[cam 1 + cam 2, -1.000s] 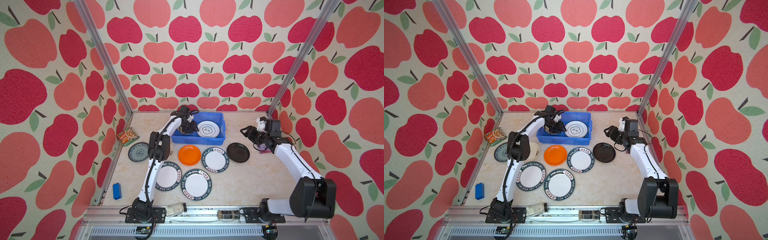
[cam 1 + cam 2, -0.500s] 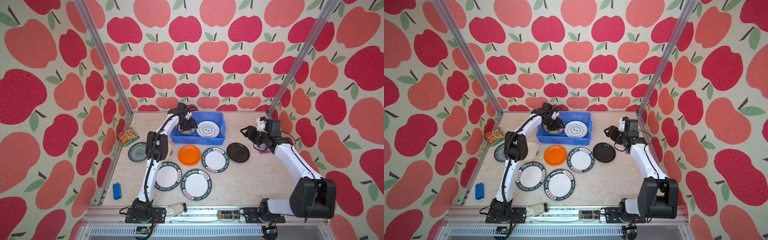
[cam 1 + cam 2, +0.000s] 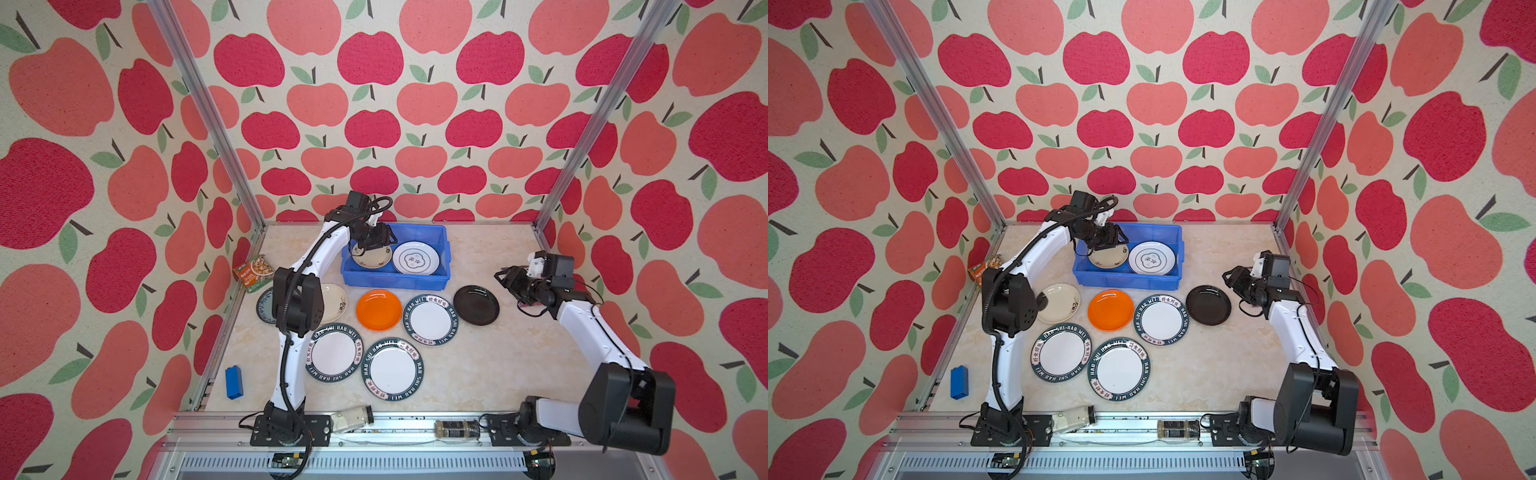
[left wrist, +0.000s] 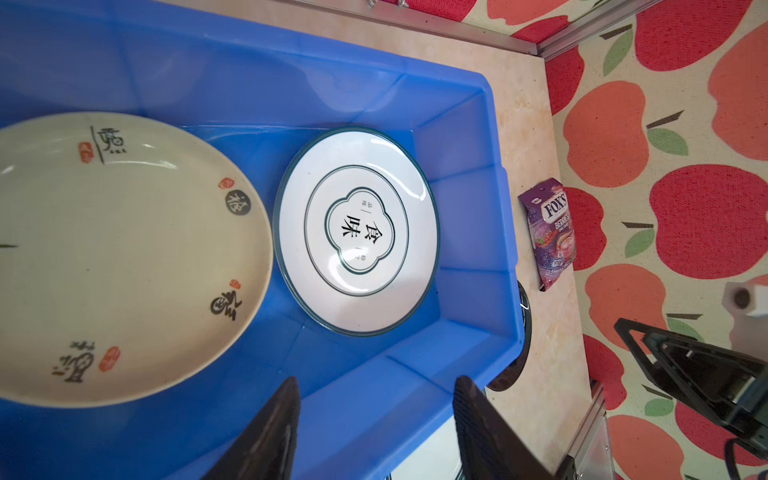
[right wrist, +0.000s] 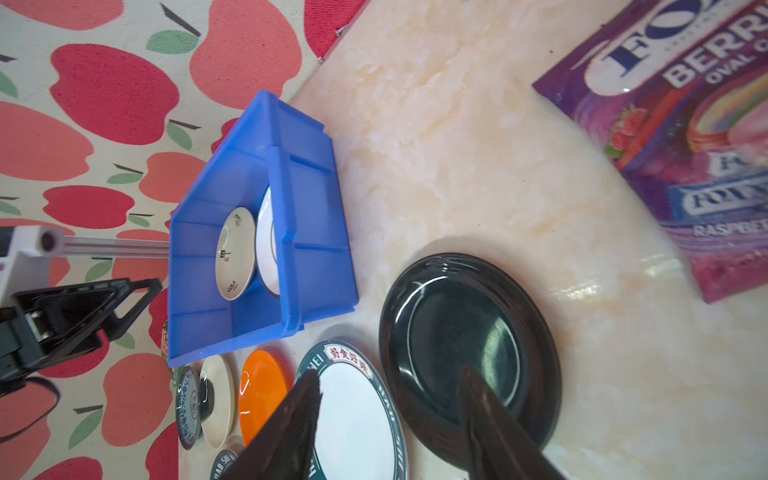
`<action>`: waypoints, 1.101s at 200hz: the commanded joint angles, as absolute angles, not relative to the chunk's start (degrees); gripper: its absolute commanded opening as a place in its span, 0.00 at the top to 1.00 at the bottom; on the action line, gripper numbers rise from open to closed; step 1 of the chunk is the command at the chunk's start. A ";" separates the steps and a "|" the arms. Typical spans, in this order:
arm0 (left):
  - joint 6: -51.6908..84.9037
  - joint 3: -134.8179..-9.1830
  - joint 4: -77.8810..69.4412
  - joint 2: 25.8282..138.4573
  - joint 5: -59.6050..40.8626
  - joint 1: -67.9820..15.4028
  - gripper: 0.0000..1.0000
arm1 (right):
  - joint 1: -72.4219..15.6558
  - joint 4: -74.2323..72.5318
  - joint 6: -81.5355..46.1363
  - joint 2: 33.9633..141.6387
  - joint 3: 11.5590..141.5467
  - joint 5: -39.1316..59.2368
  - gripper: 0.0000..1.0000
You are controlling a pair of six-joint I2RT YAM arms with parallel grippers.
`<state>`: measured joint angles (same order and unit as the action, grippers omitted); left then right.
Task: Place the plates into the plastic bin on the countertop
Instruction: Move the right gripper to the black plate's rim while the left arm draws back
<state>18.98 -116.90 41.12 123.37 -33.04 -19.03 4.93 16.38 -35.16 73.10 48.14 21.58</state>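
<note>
The blue bin [image 3: 395, 283] [image 3: 1127, 279] sits at the far middle of the desk [image 3: 478, 365]. Two plates lie flat side by side in it: a cream plate [image 3: 374, 258] [image 4: 124, 257] on the left and a white emblem plate [image 3: 415, 258] [image 4: 357, 230] on the right.

The left fingers [image 3: 374, 241] [image 4: 270, 440] hang over the left half of the bin, above the cream plate. They are spread wide with nothing between them. In the left wrist view the bin's wall and part of a white plate outside it show in the gap.

The right fingers [image 3: 505, 277] [image 5: 286, 432] hover off the desk at the right, just beside the black plate [image 3: 476, 304] [image 5: 469, 353]. They are also wide apart and empty.

Seven plates lie on the desk near the bin. The orange plate [image 3: 378, 309] is just in front of it, and a lettered plate [image 3: 430, 319] lies between the orange and black ones. Two more lettered plates [image 3: 334, 353] [image 3: 392, 368] lie nearer. An ink-blotched plate [image 3: 334, 297] is left of the orange one. A blue-patterned plate [image 3: 262, 305] lies further left, partly hidden by the left arm.

A snack packet [image 3: 253, 272] lies by the left wall, and a purple candy packet [image 4: 550, 232] [image 5: 685, 145] lies at the right, beyond the black plate. A blue block [image 3: 233, 382] sits at the near left, and two jars [image 3: 351, 419] [image 3: 457, 429] lie on the front rail.
</note>
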 commanded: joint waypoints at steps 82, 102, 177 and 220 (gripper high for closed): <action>32.25 -75.75 7.41 94.67 -37.65 -19.18 0.01 | 7.51 18.45 -37.29 68.83 35.68 17.86 0.49; 35.81 -72.44 3.65 93.52 -36.35 -18.83 0.01 | 7.52 14.97 -38.48 70.30 34.32 19.12 0.49; 40.52 -66.69 -8.19 93.22 -39.96 -19.66 0.01 | 7.39 3.96 -39.37 76.97 31.06 19.87 0.54; 36.38 -69.43 -2.72 93.19 -37.75 -20.74 0.01 | 6.54 -2.00 -40.94 79.85 29.75 19.60 0.60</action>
<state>38.92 -67.18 -3.86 94.80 -38.76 -20.21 7.14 3.22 -39.27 78.74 30.79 19.16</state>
